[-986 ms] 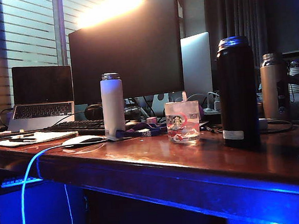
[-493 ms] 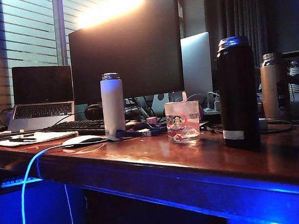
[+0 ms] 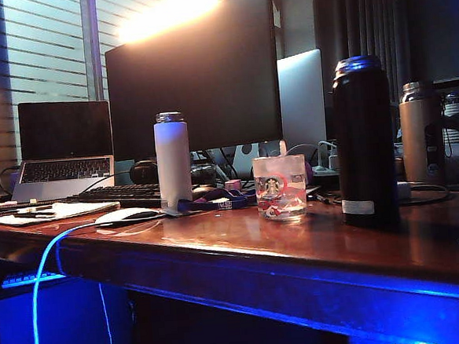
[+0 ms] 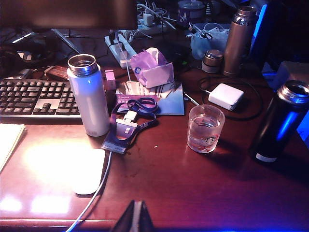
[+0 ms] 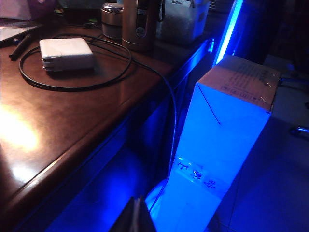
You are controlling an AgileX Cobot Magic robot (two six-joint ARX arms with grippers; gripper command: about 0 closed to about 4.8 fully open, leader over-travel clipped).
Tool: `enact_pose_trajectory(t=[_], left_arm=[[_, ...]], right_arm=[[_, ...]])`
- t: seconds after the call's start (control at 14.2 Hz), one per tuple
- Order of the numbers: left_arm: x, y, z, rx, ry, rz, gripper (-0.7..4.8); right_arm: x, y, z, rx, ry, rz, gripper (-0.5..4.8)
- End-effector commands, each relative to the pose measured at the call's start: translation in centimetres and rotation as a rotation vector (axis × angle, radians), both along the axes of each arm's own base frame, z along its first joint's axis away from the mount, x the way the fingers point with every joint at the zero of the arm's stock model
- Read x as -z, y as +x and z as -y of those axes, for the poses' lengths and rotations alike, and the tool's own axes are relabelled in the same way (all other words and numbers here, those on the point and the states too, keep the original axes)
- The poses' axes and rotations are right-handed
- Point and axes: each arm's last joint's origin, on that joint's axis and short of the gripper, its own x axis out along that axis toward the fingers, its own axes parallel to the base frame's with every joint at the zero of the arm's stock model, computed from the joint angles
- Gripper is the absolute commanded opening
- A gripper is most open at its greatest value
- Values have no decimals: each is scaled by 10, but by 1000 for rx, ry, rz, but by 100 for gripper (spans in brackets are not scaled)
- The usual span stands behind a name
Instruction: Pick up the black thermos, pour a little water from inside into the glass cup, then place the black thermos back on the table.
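Thermos position decides the coming move: the black thermos [image 3: 364, 140] is seen upright on the surface [image 3: 297, 238], its long axis vertical, right of the glass cup [image 3: 280, 187] and apart from it. Neither gripper is shown in the exterior view. The left gripper [image 4: 135, 218] is held with fingers together above the front edge, the thermos [image 4: 280, 121] lying ahead and off to one side. The right gripper [image 5: 134, 216], fingers together, is seen beyond the surface's end, above a cardboard box [image 5: 227, 125]; which arm is nearer cannot be told. The glossy brown surface is cluttered with a keyboard [image 4: 36, 98], white bottle [image 4: 89, 95] and cables, in a dim, blue-lit room.
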Motion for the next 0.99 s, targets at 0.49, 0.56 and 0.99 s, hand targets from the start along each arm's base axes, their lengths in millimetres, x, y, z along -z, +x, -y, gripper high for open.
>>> enact_pose_trajectory(t=[0.49,0.56,0.99], left_arm=[[-2,0,0,3,0,16,-2],[-2,0,0,3,0,17,-2],[-10,-9,-3,-108,35,79,-2]], right_arm=[[1,0,0,-13,13,6,-1],[1,0,0,-12,13,6,-1],[1,0,0,-12,13,6,-1]])
